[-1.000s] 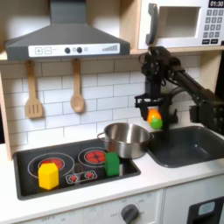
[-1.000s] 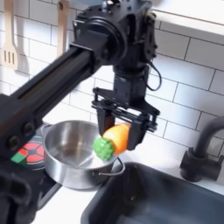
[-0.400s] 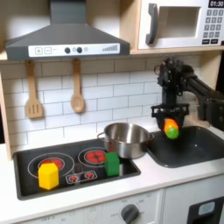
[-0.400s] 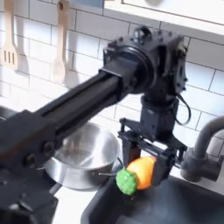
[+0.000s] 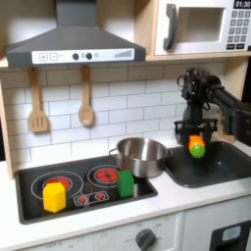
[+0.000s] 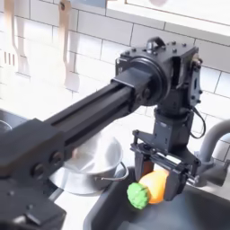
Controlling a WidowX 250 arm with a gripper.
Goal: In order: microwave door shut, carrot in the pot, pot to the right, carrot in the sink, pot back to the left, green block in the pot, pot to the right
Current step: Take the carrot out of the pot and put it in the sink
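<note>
My gripper (image 5: 196, 143) (image 6: 158, 181) is shut on the carrot (image 5: 197, 147) (image 6: 148, 189), orange with its green tip pointing down, and holds it over the dark grey sink (image 5: 218, 167) (image 6: 208, 216). The steel pot (image 5: 140, 155) (image 6: 86, 167) stands on the stovetop's right side, just left of the sink in both exterior views. In front of the pot stands the green block (image 5: 125, 183). At the top right of the first exterior view the microwave door (image 5: 199, 26) is shut.
A yellow block sits on the black stovetop's (image 5: 83, 186) left burner. A spatula (image 5: 37, 103) and a wooden spoon (image 5: 86, 100) hang on the tiled wall. The curved faucet (image 6: 208, 153) rises at the second exterior view's right.
The gripper carried the carrot from beside the pot rightward in both exterior views and lower, out over the sink. Pot and blocks stayed put.
</note>
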